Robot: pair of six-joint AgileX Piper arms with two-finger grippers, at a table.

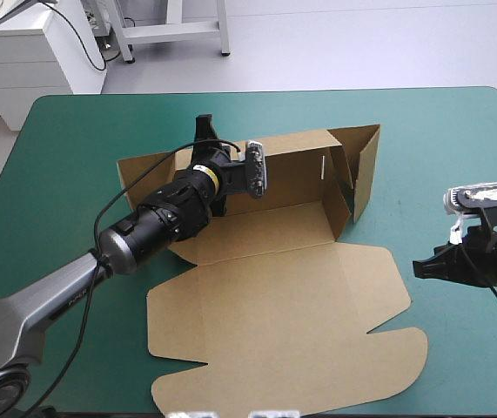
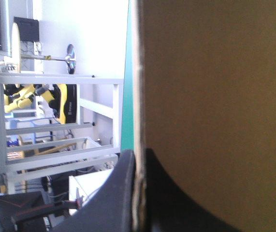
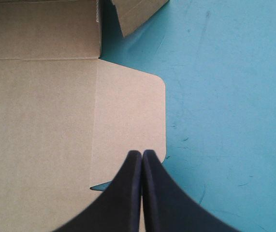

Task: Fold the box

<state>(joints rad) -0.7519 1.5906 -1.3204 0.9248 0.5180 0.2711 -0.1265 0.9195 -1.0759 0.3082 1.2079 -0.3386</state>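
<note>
The box point(image 1: 274, 287) sits on the table point(image 1: 74, 139), back wall and right end raised, lid flat on its near side. The left gripper point(image 2: 137, 193) is clenched on the back wall, seemingly at its top edge: hold firm and tilt it upright slowly. The right gripper point(image 3: 141, 157), clenched on nothing, hovers over the lid's right flap.

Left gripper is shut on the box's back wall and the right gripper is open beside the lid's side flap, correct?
Not quite: the right gripper is shut, not open, beside the lid's side flap, as the right wrist view shows. The left gripper is shut on the box's back wall.
</note>
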